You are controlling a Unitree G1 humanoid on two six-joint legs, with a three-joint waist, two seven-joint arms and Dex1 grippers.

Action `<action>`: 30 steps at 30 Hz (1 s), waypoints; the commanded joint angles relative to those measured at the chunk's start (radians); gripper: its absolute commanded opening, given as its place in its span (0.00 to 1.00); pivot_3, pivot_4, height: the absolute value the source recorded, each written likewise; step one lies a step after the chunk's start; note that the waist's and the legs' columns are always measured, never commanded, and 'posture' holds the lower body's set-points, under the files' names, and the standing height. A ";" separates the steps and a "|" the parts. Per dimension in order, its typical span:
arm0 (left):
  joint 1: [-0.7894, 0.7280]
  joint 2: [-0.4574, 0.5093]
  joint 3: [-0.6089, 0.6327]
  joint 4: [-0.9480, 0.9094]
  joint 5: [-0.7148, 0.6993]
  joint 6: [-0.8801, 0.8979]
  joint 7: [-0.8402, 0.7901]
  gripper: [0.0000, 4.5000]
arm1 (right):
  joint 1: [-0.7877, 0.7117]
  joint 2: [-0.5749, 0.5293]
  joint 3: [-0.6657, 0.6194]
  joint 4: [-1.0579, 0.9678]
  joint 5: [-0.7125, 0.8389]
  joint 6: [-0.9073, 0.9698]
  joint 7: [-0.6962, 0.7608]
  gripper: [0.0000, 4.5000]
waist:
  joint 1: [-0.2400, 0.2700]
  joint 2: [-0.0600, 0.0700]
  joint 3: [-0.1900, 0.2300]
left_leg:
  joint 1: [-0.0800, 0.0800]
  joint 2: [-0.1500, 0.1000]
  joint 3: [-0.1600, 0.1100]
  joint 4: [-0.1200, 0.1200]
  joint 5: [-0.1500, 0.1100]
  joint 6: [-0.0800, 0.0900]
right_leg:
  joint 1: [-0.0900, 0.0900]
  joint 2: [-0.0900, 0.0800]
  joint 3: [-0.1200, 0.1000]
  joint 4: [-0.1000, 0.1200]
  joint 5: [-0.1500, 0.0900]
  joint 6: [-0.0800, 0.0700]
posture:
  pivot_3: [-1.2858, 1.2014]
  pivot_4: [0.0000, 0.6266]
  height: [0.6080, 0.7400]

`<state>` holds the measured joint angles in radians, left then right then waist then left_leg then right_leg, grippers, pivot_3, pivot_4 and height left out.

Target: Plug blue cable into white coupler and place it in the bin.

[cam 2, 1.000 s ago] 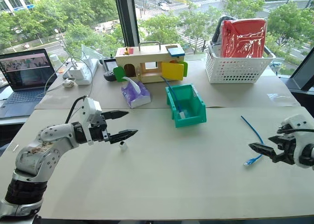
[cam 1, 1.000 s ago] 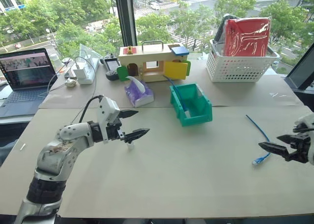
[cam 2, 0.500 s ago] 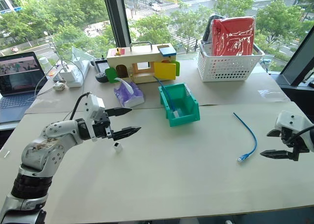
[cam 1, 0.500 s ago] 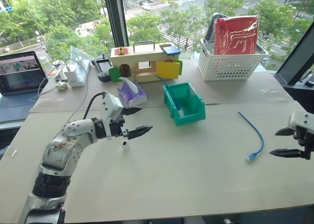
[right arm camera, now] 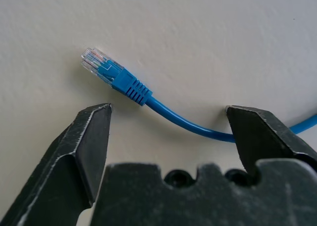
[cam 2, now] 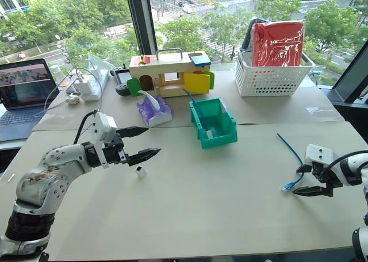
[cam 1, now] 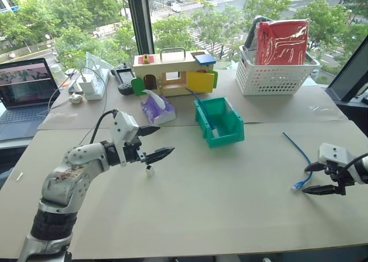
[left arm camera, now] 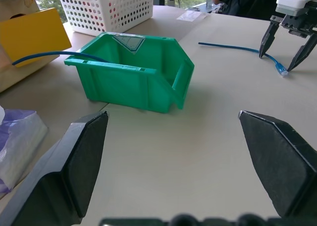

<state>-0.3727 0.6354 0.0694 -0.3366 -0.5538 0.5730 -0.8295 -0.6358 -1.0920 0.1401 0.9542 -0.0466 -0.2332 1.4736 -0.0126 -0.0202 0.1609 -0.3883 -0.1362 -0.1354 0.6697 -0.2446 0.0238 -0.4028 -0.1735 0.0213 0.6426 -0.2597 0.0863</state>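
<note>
The blue cable [cam 1: 301,157] lies curved on the table at the right, its clear plug [right arm camera: 99,62] at the near end. My right gripper [cam 1: 315,178] is low over that end, open, with one finger on each side of the cable just behind the plug and neither touching it. The tiny white coupler [cam 1: 149,170] stands on the table at the left. My left gripper [cam 1: 167,139] hovers open just above and beyond it, holding nothing. The teal bin [cam 1: 229,130] sits mid-table, between the two grippers.
A straighter blue cable [cam 1: 200,103] leans out of the bin. Behind it stand a wooden toy house [cam 1: 172,72] and a purple tissue pack [cam 1: 156,108]. A white lattice basket [cam 1: 280,72] is at the back right, a laptop [cam 1: 26,89] and a power adapter [cam 1: 92,84] at the left.
My right gripper has dropped to the table and tilted down over the cable's plug end, its fingers as far apart as before. The left arm has stayed put. The camera has shifted.
</note>
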 commanded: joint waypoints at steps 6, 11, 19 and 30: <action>-0.007 0.014 0.019 -0.020 -0.004 -0.007 0.004 1.00 | 0.064 0.022 -0.039 -0.055 0.037 0.011 0.003 0.22 | 0.000 0.000 0.000 | 0.000 0.000 0.000 0.000 0.000 0.000 | 0.000 0.000 0.000 0.000 0.000 0.000 | 0.52 0.24 1.00; -0.004 0.025 0.019 -0.010 0.005 -0.015 -0.004 1.00 | 0.146 0.055 -0.089 -0.253 0.117 0.122 0.004 0.02 | -0.005 0.000 0.000 | 0.000 0.004 0.001 0.002 -0.002 -0.002 | 0.000 0.005 0.002 0.001 0.001 -0.001 | 0.52 0.24 1.00; 0.002 0.056 0.024 0.016 0.036 -0.041 -0.029 1.00 | 0.115 0.100 -0.102 -0.521 0.145 0.333 -0.042 0.02 | -0.022 0.000 0.000 | 0.000 0.011 0.003 0.007 -0.007 -0.005 | -0.003 0.013 0.004 0.003 0.003 -0.005 | 0.52 0.24 1.00; 0.076 0.145 0.037 0.015 0.091 -0.172 -0.148 1.00 | 0.006 0.291 0.123 -0.983 0.104 0.657 -0.116 0.02 | -0.006 0.000 0.000 | -0.006 0.011 0.005 0.007 -0.007 -0.005 | -0.014 0.013 0.007 0.005 0.003 -0.005 | 0.52 0.24 1.00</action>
<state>-0.2968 0.7641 0.0988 -0.2964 -0.4740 0.4329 -0.9651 -0.6247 -0.8055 0.2400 0.0316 0.0693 0.3892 1.3734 -0.0181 -0.0202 0.1609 -0.3974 -0.1251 -0.1297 0.6781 -0.2516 0.0186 -0.4197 -0.1610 0.0287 0.6484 -0.2568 0.0814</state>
